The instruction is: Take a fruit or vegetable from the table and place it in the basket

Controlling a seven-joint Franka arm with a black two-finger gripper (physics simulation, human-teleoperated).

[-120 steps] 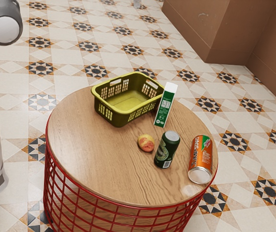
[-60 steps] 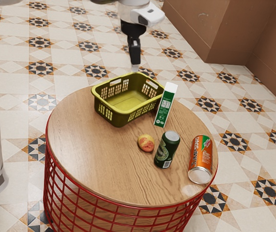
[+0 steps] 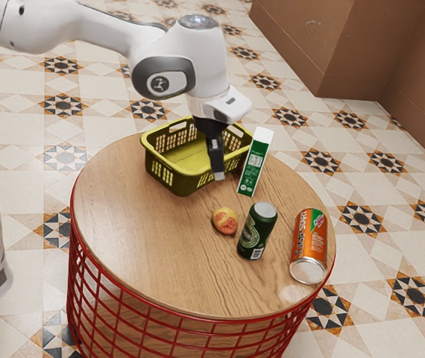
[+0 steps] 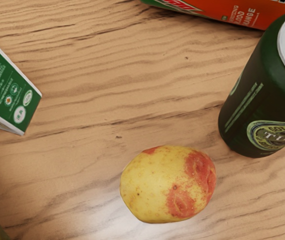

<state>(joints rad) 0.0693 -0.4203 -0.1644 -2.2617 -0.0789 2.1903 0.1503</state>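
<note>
by the one basket's (image 3: 185,183) rim, your gripper (image 3: 218,174) holds nothing; you can't tell how wide it stands. one potato (image 3: 225,221) lies on the table (image 3: 138,239), bare wood towards the exterior view's left, one green can (image 3: 257,233) just beside; one carton (image 3: 254,165); one orange can (image 3: 310,246) near the edge.

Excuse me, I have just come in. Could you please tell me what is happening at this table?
A robot arm is working at the round table. Its claw hangs near the green basket, not holding the red-and-yellow fruit or vegetable. That piece lies on the wood beside a dark green can, so it is not yet in the basket.
</note>
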